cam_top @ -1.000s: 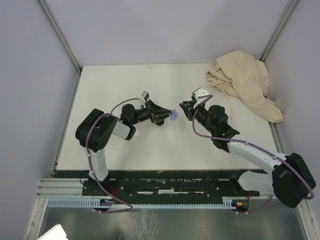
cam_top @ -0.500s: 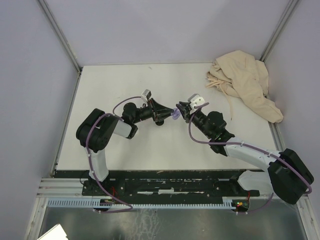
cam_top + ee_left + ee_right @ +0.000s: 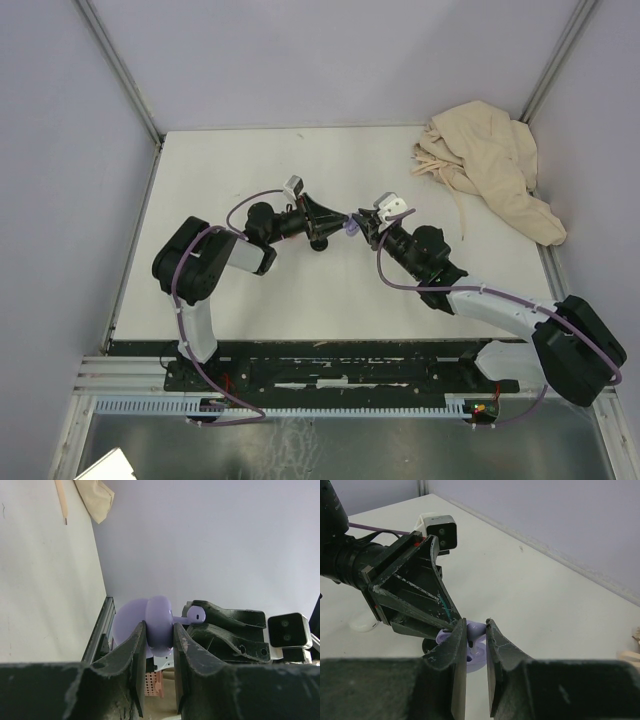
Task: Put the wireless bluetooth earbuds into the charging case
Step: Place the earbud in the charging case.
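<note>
From the top view, both arms meet mid-worktop [image 3: 250, 170]: the left pincer [image 3: 338, 222] reaches in from 9 o'clock and the right pincer [image 3: 362, 226] from 3 o'clock, tips almost nose to nose, with the lavender charging case [image 3: 348, 227] raised between them. Over to the left wrist view: the left pincer is clamped tight on the case's rounded shell, and just beside it at 3 o'clock sits the lavender earbud [image 3: 195, 613], pinched at the tip of the right pincer. Its stem lies along the 9-to-3 line and points at the case. Whether it is touching, I can't tell. In the right wrist view the bud shows between the closed-in fingers, with the case directly ahead and slightly below. The right arm carries the bud, so I'd judge the coming push runs along the stem into the case.
</note>
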Robot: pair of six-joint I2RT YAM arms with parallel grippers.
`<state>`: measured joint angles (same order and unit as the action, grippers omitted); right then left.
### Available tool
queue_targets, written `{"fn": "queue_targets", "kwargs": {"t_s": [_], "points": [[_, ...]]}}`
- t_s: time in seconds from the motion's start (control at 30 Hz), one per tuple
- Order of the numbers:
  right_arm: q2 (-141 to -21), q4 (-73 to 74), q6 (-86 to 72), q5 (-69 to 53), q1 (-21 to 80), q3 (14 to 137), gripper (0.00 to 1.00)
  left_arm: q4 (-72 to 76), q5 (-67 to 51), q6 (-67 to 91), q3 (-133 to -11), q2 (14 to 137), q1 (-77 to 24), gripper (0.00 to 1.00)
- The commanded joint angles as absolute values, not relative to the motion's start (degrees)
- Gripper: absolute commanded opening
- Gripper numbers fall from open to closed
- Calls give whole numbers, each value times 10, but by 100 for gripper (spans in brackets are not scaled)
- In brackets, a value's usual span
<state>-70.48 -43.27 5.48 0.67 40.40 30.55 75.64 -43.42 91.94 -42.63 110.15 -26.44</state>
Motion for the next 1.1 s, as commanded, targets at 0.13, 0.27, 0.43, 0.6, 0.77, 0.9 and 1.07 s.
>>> {"fn": "queue_targets", "kwargs": {"t_s": [0.13,0.27,0.43,0.6,0.77,0.9,1.07], "points": [[-713,-462,55,9,407,301,1,767,-428,935,-451,1086,-266,3],[-716,-462,57,10,407,299,1,767,-427,936,-453,1085,-266,3],[-723,-465,58,10,407,299,1,767,-427,936,-452,1082,-266,3],[-728,-467,58,11,406,299,1,768,-427,936,-449,1077,-266,3],[-729,-465,55,14,406,298,1,769,-427,937,-448,1075,-266,3],[-723,-433,43,28,406,307,6,772,-423,940,-451,1076,-266,3],[-713,-381,20,37,406,329,20,775,-421,942,-454,1078,-266,3]]}}
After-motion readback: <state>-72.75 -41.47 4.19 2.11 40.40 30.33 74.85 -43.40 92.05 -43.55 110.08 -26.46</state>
